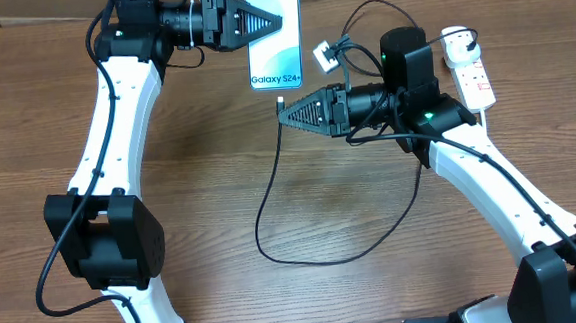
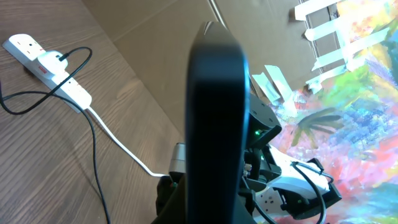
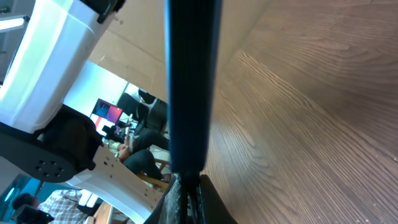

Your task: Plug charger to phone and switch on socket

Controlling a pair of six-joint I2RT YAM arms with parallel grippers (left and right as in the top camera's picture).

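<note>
My left gripper [image 1: 275,22] is shut on the phone [image 1: 275,57] and holds it at the back of the table, its "Galaxy S24+" screen up. In the left wrist view the phone's dark edge [image 2: 214,112] rises from the jaws [image 2: 211,208]. My right gripper [image 1: 285,113] is shut on the charger's connector tip [image 1: 280,103], just below the phone's bottom edge. In the right wrist view the tip [image 3: 186,183] in the jaws [image 3: 186,202] meets the phone's edge [image 3: 189,87]; I cannot tell if it is in. The black cable [image 1: 271,218] loops over the table. The socket [image 1: 471,73] lies at the back right with the white plug [image 1: 458,41] in it.
The right gripper's wrist camera is right of the phone. The socket [image 2: 46,68], its thick white cord [image 2: 118,140] and the black cable [image 2: 94,155] show in the left wrist view. The left arm's white link [image 3: 56,56] stands behind the phone in the right wrist view.
</note>
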